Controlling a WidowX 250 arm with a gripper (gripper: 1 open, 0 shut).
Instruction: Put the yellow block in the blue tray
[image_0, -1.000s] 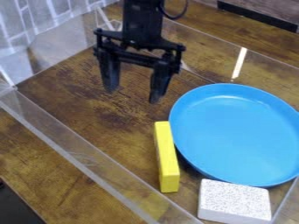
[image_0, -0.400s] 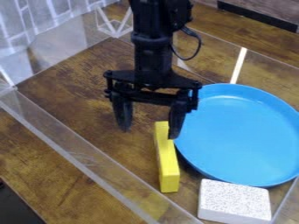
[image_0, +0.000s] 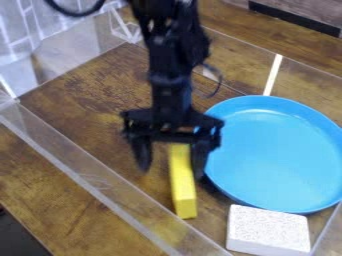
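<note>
lower now than moment ago, gripper (image_0: 174, 150) sits spread wide, straddling far end of yellow block (image_0: 181, 181). block lies just left of blue tray (image_0: 274, 150), on edge. looks stiff, light; you pinch its broad faces.

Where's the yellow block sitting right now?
In the camera view the yellow block lies on the wooden table, low and centre, just left of the blue tray. The open gripper straddles its far end, and the white speckled block sits to its lower right.
</note>
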